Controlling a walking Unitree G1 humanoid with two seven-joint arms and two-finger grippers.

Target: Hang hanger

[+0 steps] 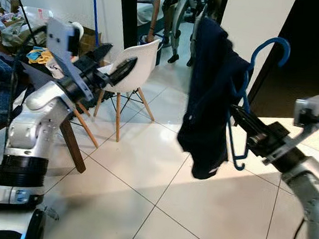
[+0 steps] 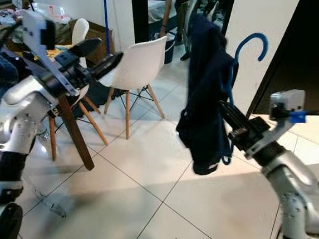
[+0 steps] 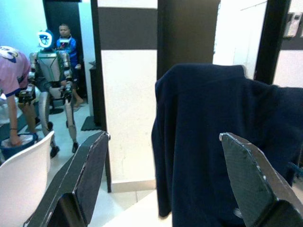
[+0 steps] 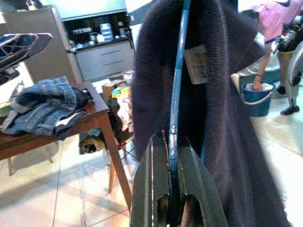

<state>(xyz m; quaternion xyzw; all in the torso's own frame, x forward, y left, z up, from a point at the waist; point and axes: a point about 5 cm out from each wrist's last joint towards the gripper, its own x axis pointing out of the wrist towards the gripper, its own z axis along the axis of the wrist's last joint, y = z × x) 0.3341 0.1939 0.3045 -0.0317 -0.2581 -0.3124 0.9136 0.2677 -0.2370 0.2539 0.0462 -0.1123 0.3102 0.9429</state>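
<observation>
Hanger [image 4: 176, 94] pinched between right gripper [image 4: 171, 156] fingers

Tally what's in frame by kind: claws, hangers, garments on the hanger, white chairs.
Claws: 2, left claw open and raised, right claw shut on the hanger
Hangers: 1, blue hanger
Garments on it: 1, dark sweater
White chairs: 2, near chair, far chair
Total: 6
</observation>
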